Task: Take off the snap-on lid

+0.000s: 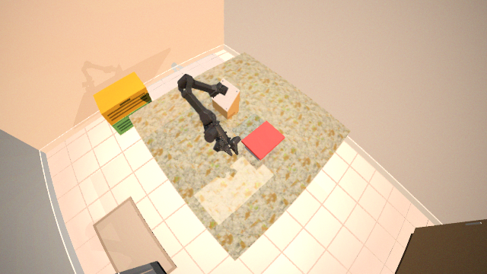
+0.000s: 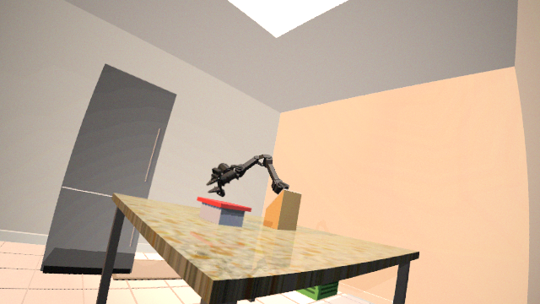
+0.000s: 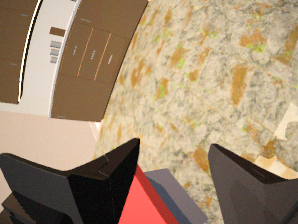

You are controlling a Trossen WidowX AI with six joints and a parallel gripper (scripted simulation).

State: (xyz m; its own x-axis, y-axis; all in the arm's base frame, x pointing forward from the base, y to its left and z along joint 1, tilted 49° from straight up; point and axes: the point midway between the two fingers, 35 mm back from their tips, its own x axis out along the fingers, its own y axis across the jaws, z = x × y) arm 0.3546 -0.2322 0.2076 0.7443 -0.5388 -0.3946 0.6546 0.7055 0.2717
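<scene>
The black arm arches up and over, its gripper (image 1: 234, 149) (image 2: 212, 187) (image 3: 174, 147) angled downward, fingers parted around nothing.

- Orange crate (image 1: 123, 95) sitting on green crate (image 1: 122, 127) (image 2: 320, 291), near the surface's (image 1: 300, 114) (image 2: 337, 249) (image 3: 200, 75) left corner from above
- Mat (image 1: 131, 232) (image 2: 148, 270) lying beyond its lower-left edge
- Refrigerator (image 2: 114, 160) standing behind

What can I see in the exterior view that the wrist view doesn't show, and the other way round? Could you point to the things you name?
Only the exterior view shows the tall grey fridge (image 2: 114, 160), the table's dark legs (image 2: 110, 253) and the orange block (image 2: 278, 211) under the arm's base.

Only the wrist view shows the brown cabinets (image 3: 95, 55).

Both show the red lid (image 2: 224, 204) (image 3: 145, 207), the storage box (image 2: 231, 217) (image 3: 175, 187), the speckled table top (image 2: 190, 236) (image 3: 200, 80) and the fingers (image 2: 213, 187), open.
</scene>
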